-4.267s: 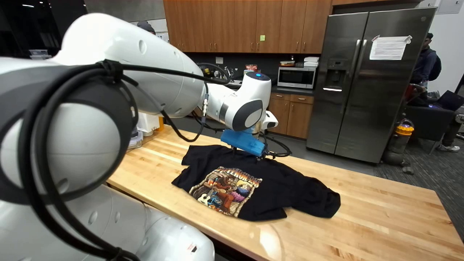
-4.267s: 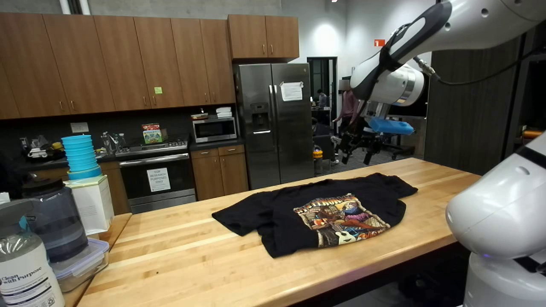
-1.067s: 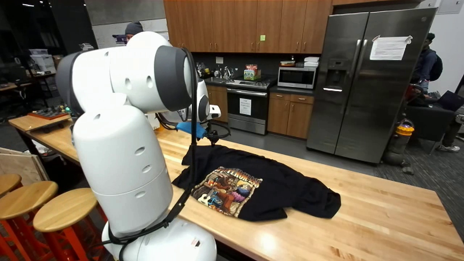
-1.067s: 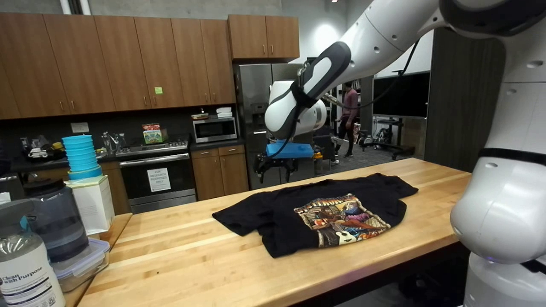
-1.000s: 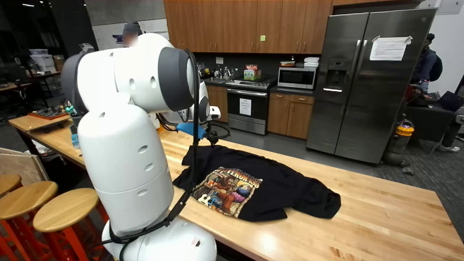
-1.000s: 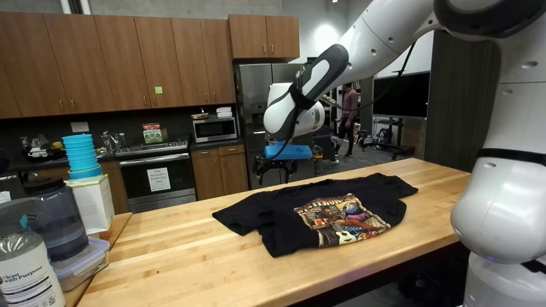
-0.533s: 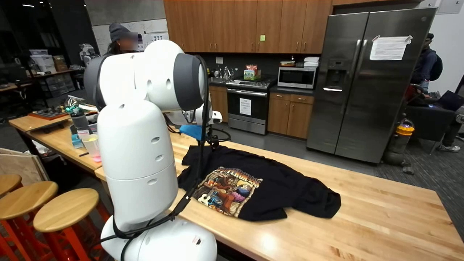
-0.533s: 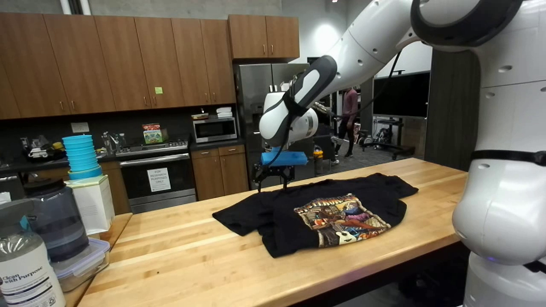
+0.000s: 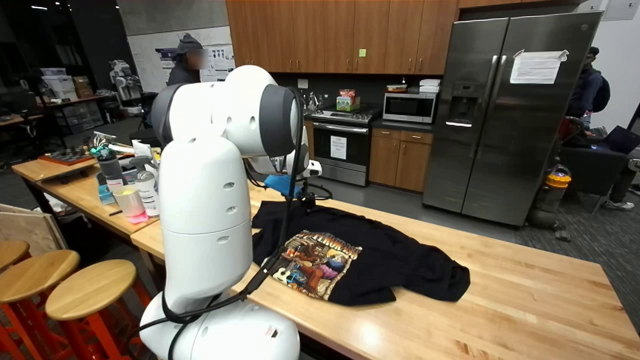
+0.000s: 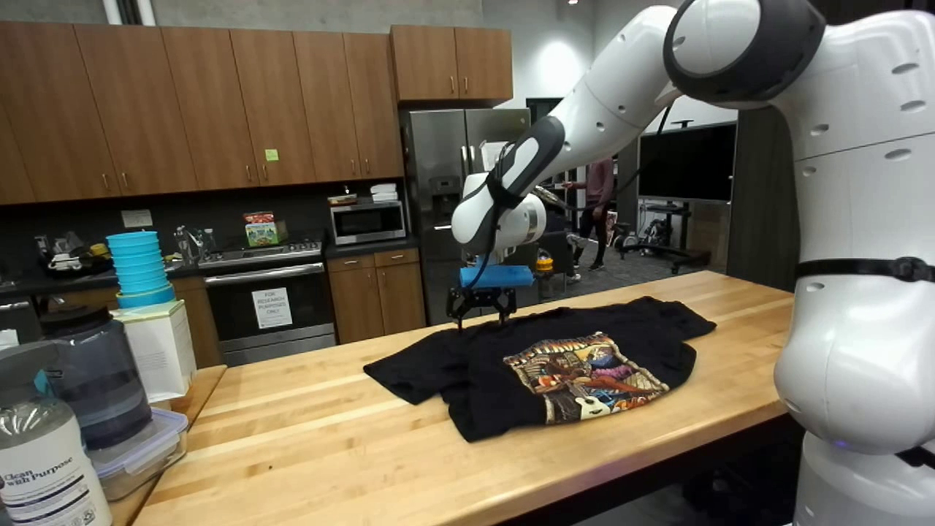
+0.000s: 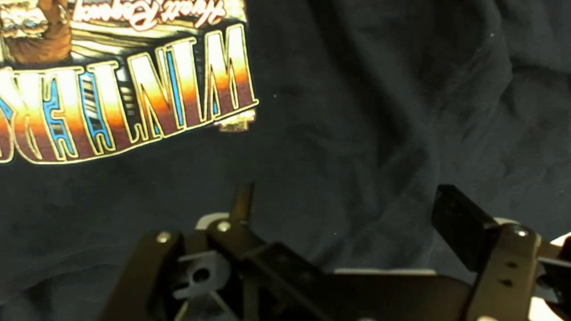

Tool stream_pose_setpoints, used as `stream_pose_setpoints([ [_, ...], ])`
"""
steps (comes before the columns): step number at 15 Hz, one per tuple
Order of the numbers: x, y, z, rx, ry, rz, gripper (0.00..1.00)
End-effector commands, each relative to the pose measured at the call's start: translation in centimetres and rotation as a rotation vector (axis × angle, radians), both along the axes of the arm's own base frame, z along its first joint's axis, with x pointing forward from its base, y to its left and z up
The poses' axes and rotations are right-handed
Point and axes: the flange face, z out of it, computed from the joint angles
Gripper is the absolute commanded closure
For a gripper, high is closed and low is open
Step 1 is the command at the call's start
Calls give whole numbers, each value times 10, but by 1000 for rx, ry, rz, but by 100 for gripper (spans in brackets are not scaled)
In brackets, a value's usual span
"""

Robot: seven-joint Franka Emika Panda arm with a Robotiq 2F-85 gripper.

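One black t-shirt [image 10: 539,369] lying on the wooden bench [image 10: 329,453], kinda rumpled, with its big colorful print [image 10: 588,380] facing up. The end effector [image 11: 343,189] is right over the shirt, fingers [image 11: 459,227] spread wide, dark cloth showing behind the gap in the wrist view. In an exterior view the fingertips point straight down around the shirt's back edge, and honestly I can't tell if they're touching fabric or hovering just above. Some of the lettering shows upside down in the wrist view, up toward the left corner. Chunky blue block [image 10: 497,275] mounted just above the fingers, btw. Other stuff around: a spray bottle [image 10: 51,467], a lidded plastic container [image 10: 139,446] and a white box [image 10: 157,347] with a turquoise stack [image 10: 136,267] on top, all bunched up at the adjoining bench [image 9: 80,192]. Three round wooden stools [image 9: 92,290] with orange legs sit near the arm's base [image 9: 235,330], too. Stove [image 10: 314,299], microwave [image 10: 367,221] and fridge [image 9: 530,130] are along the back.
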Motion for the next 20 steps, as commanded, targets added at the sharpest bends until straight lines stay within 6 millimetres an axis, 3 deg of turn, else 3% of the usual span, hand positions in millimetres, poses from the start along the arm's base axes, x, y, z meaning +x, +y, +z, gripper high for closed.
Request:
stream_pose_setpoints([
  [1,9,4,-10,-26,36,11,0],
  [7,-5,19,-27,-38,70,52,0],
  [20,-17,24,-25,-38,120,78,0],
])
